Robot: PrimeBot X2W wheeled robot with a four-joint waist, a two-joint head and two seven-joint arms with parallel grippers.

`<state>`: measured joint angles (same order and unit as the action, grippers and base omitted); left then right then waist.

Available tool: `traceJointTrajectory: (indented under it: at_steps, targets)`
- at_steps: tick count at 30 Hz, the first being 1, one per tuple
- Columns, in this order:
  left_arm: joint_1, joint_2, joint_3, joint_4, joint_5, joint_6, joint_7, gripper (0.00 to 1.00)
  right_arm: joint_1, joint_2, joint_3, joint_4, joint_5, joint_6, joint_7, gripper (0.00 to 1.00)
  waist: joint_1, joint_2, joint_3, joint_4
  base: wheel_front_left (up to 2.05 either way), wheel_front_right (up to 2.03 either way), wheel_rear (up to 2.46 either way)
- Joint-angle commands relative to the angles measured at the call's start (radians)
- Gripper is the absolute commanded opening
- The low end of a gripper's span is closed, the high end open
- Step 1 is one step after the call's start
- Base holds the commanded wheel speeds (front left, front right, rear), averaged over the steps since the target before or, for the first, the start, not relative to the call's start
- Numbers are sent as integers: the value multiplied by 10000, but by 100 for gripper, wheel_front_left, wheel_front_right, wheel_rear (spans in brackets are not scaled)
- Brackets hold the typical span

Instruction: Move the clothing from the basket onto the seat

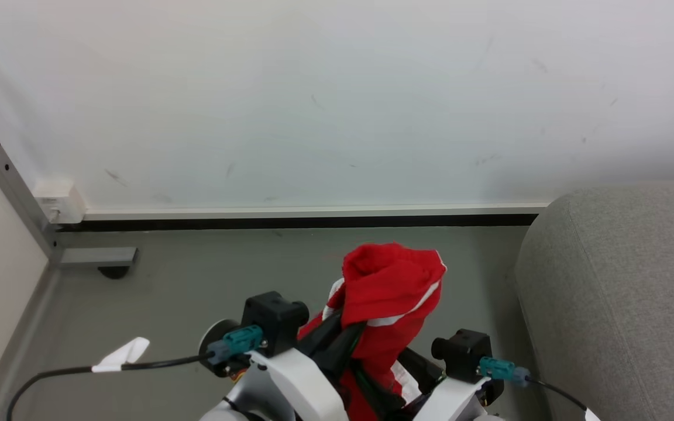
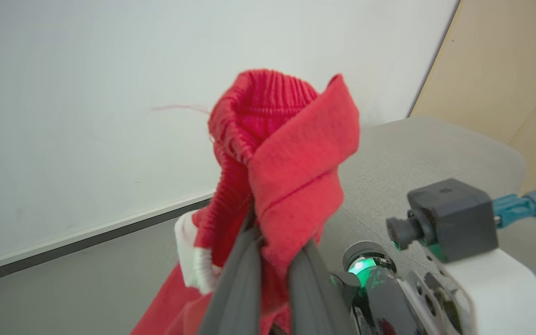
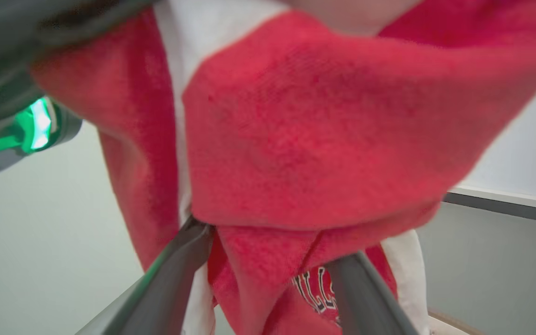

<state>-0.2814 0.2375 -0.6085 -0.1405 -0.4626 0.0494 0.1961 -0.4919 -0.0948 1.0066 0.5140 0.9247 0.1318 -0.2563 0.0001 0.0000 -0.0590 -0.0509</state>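
The clothing point(image 1: 389, 292), bright red with white striped trim, is lifted in a bunch above the grey floor at the bottom centre of the head view. My left gripper point(image 1: 330, 339) is shut on it; in the left wrist view its two dark fingers point(image 2: 240, 279) pinch a ribbed red fold of the clothing point(image 2: 291, 153). My right gripper point(image 1: 392, 389) sits just right of it, lower down. In the right wrist view the clothing point(image 3: 305, 139) hangs over and between the right gripper's fingers point(image 3: 170, 284), which are open. The seat point(image 1: 618, 304) rises at the right, close to the garment. A bit of the basket's rim shows at the bottom right of the right wrist view.
A white wall with a baseboard point(image 1: 313, 213) runs behind. A grey metal frame post point(image 1: 18, 193) and a white box point(image 1: 59, 202) stand at the left, by a beige panel. A black cable point(image 1: 68, 371) with a white tag trails over the floor.
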Motion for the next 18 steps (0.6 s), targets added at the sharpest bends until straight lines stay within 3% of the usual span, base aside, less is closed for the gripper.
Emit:
traceJointTrajectory:
  at_steps: [1,2,5,6,7,9,10,11,18]
  targets:
    - [-76,-19,-19,-53,-138,-40,34,0,-297,-4,206,178,317,-21,-29,33,-1,0,-5,24,0,0,0]
    - [-82,-27,-47,-32,-144,-33,58,0,-391,17,320,239,537,-21,-47,0,-1,0,-4,38,0,0,0]
    - [-96,22,-45,124,-48,26,45,0,-604,-6,656,244,984,-21,-85,0,-1,0,9,47,0,0,0]
    - [-91,36,-36,168,-11,53,1,6,-658,-59,725,245,1069,-21,-93,0,-1,0,18,40,0,0,0]
    - [-92,58,-30,218,23,75,-34,29,-685,-119,785,245,1114,-21,-87,0,-1,0,28,27,0,0,0]
    - [-84,115,-23,284,72,90,-76,49,-735,-227,676,169,1134,-21,-96,0,-1,0,55,-16,0,0,0]
    - [-82,125,-10,319,112,126,-110,93,-749,-273,576,115,1052,-21,-98,0,-1,0,70,-43,0,0,0]
    - [-83,136,-1,362,159,159,-150,100,-735,-318,445,61,966,-21,-98,0,-1,0,88,-74,0,0,0]
    - [37,199,-100,653,367,198,-417,100,-297,-776,-575,-380,271,-21,-95,0,-1,0,204,-399,0,0,0]
